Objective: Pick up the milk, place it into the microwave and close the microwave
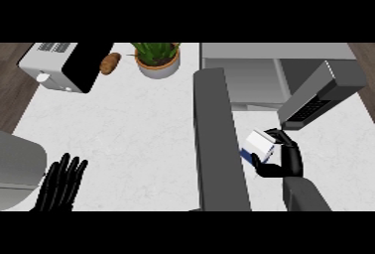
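A white and blue milk carton [259,143] is held tilted in my right hand [287,159], whose fingers and thumb curl round it. It hangs over the counter just right of the microwave's open door [218,144], which stretches toward me as a long grey slab. The microwave [253,79] stands at the back right, its grey cavity open behind and above the carton. My left hand [62,183] rests open at the lower left, fingers straight, holding nothing.
A slot toaster with a black side sits at the back left, a brown bread roll [110,63] beside it. A potted plant [157,59] stands at the back centre. The microwave's grey angled control panel is at its right side.
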Available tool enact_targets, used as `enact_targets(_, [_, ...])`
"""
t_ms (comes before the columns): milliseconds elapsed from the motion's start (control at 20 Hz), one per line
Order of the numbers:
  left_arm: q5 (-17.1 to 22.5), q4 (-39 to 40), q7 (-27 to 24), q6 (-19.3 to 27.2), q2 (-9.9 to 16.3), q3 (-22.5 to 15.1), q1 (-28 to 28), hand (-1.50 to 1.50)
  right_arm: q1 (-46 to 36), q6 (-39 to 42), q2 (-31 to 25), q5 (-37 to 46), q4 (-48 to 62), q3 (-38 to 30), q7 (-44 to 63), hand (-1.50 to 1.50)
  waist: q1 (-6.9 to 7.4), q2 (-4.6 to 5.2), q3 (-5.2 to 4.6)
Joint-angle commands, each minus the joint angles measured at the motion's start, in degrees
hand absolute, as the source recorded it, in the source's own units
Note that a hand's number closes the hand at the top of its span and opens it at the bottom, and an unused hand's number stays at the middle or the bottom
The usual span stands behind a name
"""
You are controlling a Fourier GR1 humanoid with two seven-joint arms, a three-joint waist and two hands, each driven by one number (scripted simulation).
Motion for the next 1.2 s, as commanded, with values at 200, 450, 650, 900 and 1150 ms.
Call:
enact_targets(200, [4.1, -0.6, 5.5, -1.0, 1.2, 5.2, -3.0, -1.5, 2.3, -1.1, 4.1, -1.9, -12.2, 4.3, 2.8, 1.5, -0.74, -0.16, -0.02])
enact_targets(450, [1.6, 3.4, -0.4, -3.3, -0.9, 3.9, 0.0, -1.5, 3.9, -9.5, 4.4, -1.3, -17.7, 8.3, 7.5, 1.5, -0.49, -0.12, -0.02])
enact_targets(650, [1.3, 0.9, 0.1, -5.0, 0.5, 5.5, 1.4, -1.5, 1.1, -10.9, 2.8, -1.7, -20.7, 9.5, 15.2, 1.5, -0.26, -0.1, -0.01])
enact_targets(900, [2.6, -0.5, 5.0, -3.3, -1.3, 6.6, -2.0, -1.5, -3.5, -15.7, 3.8, -0.6, -20.3, 11.3, 21.4, 1.5, -0.26, -0.06, 0.0])
enact_targets(1150, [1.1, 5.5, 3.5, -4.3, -2.3, 6.4, -5.2, -1.5, -13.4, -17.6, -0.1, 1.5, -7.6, 8.8, 22.1, 1.5, 0.34, 0.25, 0.03])
